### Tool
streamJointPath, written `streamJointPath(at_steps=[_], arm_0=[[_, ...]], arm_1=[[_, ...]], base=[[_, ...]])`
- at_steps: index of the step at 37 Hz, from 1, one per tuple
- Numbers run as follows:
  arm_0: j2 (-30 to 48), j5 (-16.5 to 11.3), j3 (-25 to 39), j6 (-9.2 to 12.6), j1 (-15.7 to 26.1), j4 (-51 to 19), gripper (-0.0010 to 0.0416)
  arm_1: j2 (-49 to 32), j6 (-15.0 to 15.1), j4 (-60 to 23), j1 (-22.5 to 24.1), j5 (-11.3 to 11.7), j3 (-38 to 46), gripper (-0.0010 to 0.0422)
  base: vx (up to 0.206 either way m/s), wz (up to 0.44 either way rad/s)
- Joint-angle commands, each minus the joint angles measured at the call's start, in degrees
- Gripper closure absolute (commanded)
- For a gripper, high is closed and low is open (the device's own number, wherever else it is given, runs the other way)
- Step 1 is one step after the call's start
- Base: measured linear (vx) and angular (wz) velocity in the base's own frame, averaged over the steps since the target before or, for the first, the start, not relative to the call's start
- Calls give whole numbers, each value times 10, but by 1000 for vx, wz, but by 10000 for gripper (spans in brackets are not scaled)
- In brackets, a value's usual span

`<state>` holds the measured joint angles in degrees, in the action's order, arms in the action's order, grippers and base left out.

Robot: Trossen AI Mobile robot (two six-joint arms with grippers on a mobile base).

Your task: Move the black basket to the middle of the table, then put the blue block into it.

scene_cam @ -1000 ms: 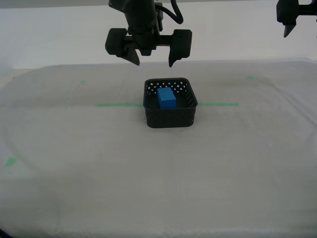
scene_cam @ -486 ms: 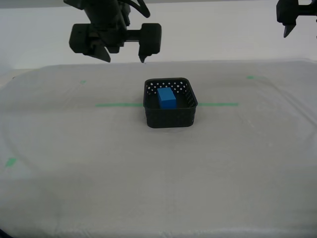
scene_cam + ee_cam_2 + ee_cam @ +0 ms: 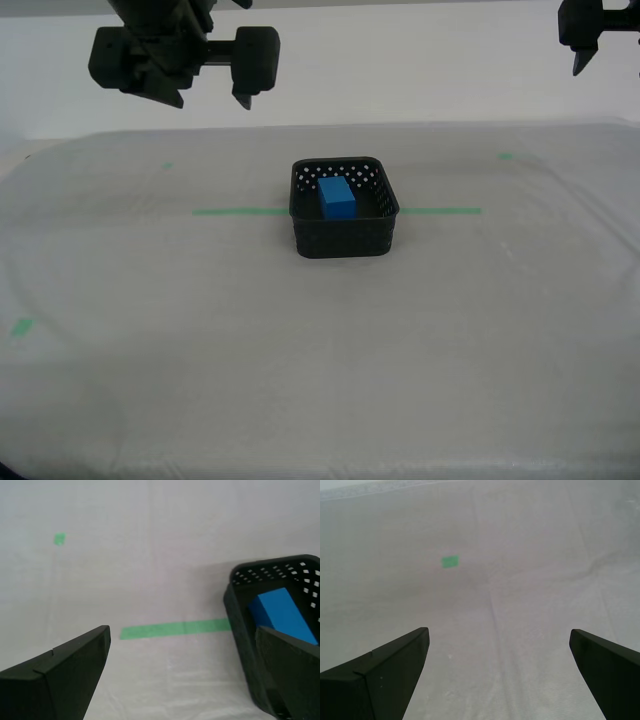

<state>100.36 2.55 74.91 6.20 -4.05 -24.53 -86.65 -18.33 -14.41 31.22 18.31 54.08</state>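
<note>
One whitish-grey table (image 3: 320, 380) holds the black basket (image 3: 343, 238) at its middle, on the green tape line (image 3: 240, 211). Inside lies the blue block (image 3: 337, 197). My second gripper (image 3: 205, 98) and my first gripper (image 3: 497, 645) hang wide open, empty.

A plain white wall (image 3: 420, 70) stands behind, evenly lit, with nothing else of the room visible.
</note>
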Motion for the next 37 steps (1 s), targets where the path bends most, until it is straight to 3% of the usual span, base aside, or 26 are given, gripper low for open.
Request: streamJointPath(at_steps=[1,4,6,19,28,37], arm_0=[[0,1,0,0,0,1,12],[0,1,0,0,0,1,12],[0,1,0,0,0,1,12],[0,1,0,0,0,1,12],[0,1,0,0,0,1,12],[0,1,0,0,0,1,11]], arm_1=[[4,16,3,-18,-28,1,16],[4,17,8,-35,-74,1,16],[4,19,11,-46,-92,1,16],[4,69,27,-106,-96,1,16],[4,99,50,-153,-162,1,16],[4,140,58,-185,-170,1,16]], base=[[0,0],[0,0],[0,0],[0,0],[0,0],[0,0]])
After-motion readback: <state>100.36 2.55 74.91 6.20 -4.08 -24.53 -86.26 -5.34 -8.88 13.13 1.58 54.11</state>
